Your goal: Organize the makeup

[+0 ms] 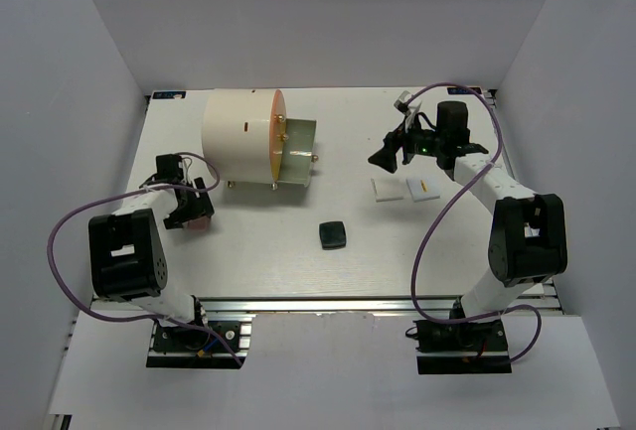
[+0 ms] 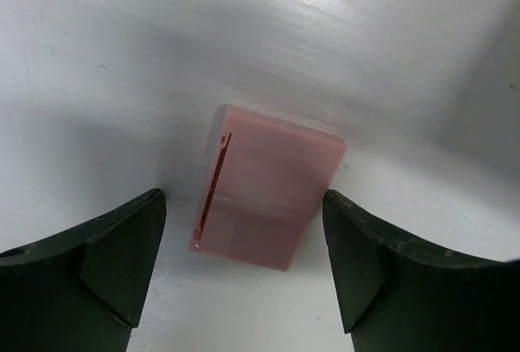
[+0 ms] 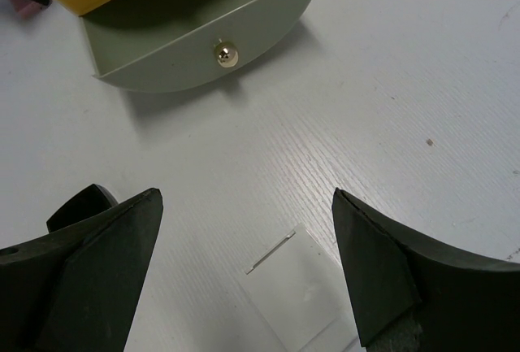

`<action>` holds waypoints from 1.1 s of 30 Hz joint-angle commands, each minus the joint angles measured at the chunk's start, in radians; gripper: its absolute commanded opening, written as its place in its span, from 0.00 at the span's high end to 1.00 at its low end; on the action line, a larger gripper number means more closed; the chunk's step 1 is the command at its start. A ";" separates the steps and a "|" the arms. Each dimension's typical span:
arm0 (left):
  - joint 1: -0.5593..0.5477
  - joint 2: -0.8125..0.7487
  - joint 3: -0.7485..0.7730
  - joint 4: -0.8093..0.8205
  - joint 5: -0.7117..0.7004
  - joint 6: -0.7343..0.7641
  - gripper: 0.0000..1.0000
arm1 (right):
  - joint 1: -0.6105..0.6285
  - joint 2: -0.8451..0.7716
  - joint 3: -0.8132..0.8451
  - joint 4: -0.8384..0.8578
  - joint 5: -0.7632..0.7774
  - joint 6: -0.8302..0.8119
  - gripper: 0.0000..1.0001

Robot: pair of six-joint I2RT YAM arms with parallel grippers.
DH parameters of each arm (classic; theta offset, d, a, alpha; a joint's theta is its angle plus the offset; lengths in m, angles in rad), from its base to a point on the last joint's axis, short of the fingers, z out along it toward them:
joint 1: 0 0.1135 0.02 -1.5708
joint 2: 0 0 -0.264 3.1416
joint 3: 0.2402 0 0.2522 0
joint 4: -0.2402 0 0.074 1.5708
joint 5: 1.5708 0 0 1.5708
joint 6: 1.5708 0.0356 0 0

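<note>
Left fingers (image 2: 97, 262) gape over pink pad (image 2: 268, 189), right fingers (image 3: 89, 279) gape empty above grey-walled white grained table (image 1: 258, 261)

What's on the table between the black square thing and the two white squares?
Nothing. In the top view, the stretch of table between the dark square compact and the white tiles is bare.

no legible text, labels, brands or numbers anywhere
</note>
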 commanded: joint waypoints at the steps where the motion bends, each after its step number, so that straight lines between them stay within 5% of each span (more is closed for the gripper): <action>1: -0.007 0.022 0.008 0.025 -0.050 0.020 0.13 | -0.012 -0.029 -0.003 0.036 -0.031 0.014 0.11; 10: -0.007 0.023 0.020 0.007 -0.153 0.005 0.29 | -0.013 -0.038 -0.017 0.055 -0.045 0.044 0.11; 20: -0.008 -0.018 -0.003 -0.002 -0.147 -0.094 0.72 | -0.018 -0.046 -0.002 0.058 -0.065 0.051 0.11; 24: -0.008 -0.132 -0.028 -0.001 -0.082 -0.167 0.79 | -0.020 -0.069 -0.012 0.064 -0.127 0.038 0.11; 33: -0.051 -0.673 -0.222 0.056 0.184 -0.314 0.88 | -0.021 -0.101 -0.037 0.050 -0.149 -0.003 0.11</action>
